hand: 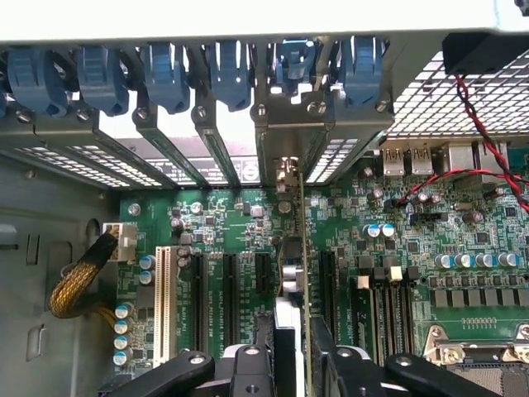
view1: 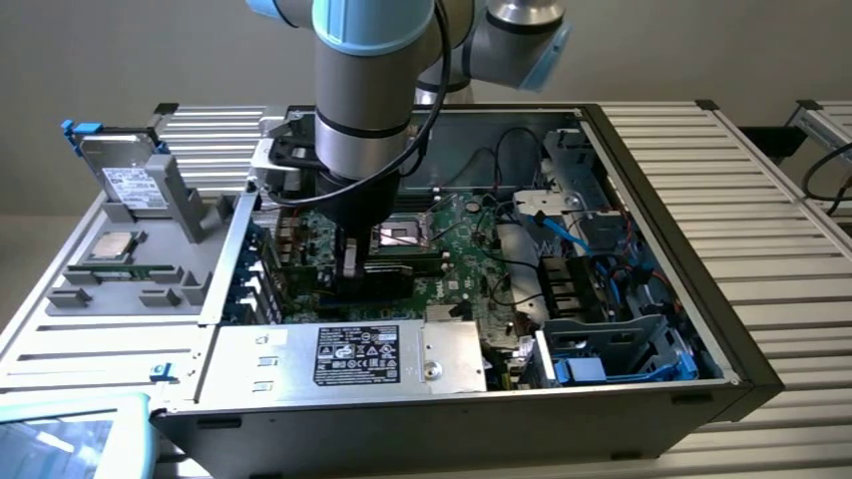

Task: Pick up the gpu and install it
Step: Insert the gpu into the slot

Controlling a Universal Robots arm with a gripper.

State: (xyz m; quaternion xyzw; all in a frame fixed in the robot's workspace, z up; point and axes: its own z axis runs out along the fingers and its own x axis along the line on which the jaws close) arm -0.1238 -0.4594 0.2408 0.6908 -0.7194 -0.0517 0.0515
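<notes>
The gpu (hand: 291, 265) stands on edge over the green motherboard (hand: 223, 219), in line with a black expansion slot. Its silver bracket (hand: 286, 178) reaches up to the rear slot openings of the case. My gripper (hand: 291, 351) straddles the card from above, its black fingers (hand: 263, 364) close against both faces, shut on it. In the exterior view the gripper (view1: 357, 261) is deep inside the open computer case (view1: 692, 299), with the dark card (view1: 370, 286) just below it near the case's left wall.
Blue slot latches (hand: 165, 74) line the rear wall. A yellow cable bundle (hand: 78, 281) and red-black wires (hand: 488, 141) flank the card. The power supply (view1: 386, 354) lies in front. A hard drive (view1: 134, 185) and CPU chip (view1: 110, 246) rest on the grey tray outside.
</notes>
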